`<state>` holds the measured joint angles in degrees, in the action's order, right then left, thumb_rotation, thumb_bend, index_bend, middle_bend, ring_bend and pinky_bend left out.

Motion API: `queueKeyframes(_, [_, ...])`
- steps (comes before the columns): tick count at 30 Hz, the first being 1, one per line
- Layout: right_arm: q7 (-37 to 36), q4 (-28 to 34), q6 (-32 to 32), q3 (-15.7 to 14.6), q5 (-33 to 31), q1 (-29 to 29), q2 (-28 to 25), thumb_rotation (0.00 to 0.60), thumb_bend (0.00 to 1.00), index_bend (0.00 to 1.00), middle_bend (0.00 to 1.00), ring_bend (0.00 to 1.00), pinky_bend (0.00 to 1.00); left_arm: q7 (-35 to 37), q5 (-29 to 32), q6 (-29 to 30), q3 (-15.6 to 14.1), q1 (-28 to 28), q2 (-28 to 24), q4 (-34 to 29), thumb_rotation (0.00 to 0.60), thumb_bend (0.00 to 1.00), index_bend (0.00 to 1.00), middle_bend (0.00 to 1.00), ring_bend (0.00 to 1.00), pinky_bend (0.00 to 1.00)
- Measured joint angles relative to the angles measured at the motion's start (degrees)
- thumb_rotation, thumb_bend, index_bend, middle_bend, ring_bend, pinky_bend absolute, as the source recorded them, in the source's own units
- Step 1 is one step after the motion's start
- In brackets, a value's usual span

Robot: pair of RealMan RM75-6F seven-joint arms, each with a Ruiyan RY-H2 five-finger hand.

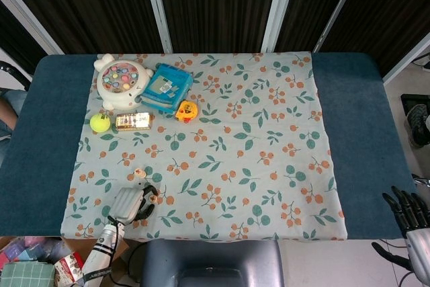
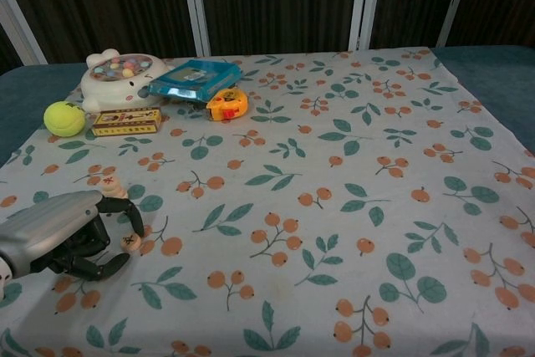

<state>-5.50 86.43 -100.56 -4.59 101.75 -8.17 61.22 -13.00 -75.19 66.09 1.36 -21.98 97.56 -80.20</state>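
My left hand [image 1: 132,203] hovers low over the floral cloth [image 1: 222,146] near its front left corner. Its fingers arch downward with the thumb apart from them. One fingertip [image 2: 134,221] touches a small pale disc [image 2: 131,242] that lies on the cloth. A second pale disc [image 1: 140,173] lies just beyond the hand. My right hand [image 1: 411,216] hangs off the table's front right corner with its fingers spread, and it holds nothing. It does not appear in the chest view.
At the back left stand a white fishing toy [image 1: 119,84], a blue box [image 1: 164,87], a yellow tape measure [image 1: 187,110], a tennis ball [image 1: 100,122] and a small flat box [image 1: 133,121]. Blue table [image 1: 356,132] borders the cloth. A chair back [image 1: 211,263] sits at the front edge.
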Motion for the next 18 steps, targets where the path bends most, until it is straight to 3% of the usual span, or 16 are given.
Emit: queueKeyframes(18, [0.51, 0.12, 0.23, 0.00, -0.02, 0.02, 0.10, 0.600, 0.20, 0.00, 0.00, 0.00, 0.03, 0.00, 0.35, -0.71, 0.75, -0.02, -0.09, 0.24, 0.600, 0.40, 0.52, 1.00, 1.00, 1.00])
